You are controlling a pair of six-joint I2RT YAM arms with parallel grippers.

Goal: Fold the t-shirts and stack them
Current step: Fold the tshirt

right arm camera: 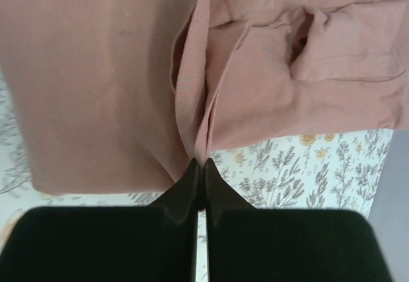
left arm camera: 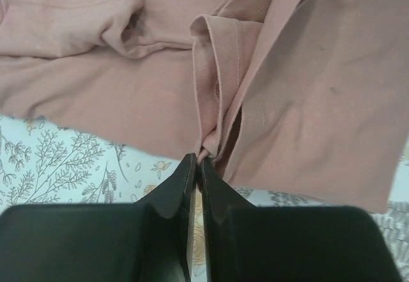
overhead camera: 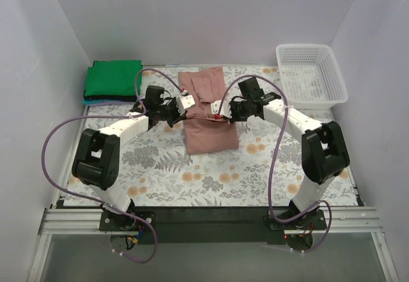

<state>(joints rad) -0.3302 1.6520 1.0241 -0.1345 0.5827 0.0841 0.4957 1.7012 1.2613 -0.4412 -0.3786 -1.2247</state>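
top external view: pinching the dusty pink t-shirt (overhead camera: 208,112) mid-table on the floral cloth (overhead camera: 211,180), clamping its left edge with the left gripper (overhead camera: 183,105) and its right edge with the right gripper (overhead camera: 222,110). checking the wrist views: gripping bunched cloth folds tight between clenched jaws on both sides. judging progress: seeing the green t-shirt (overhead camera: 114,79) already folded at the far left, resting on another folded piece. looking at the pink one narrowed into a near-to-far strip, sleeves folded inward, needing a crosswise fold, then stacking onto the green.
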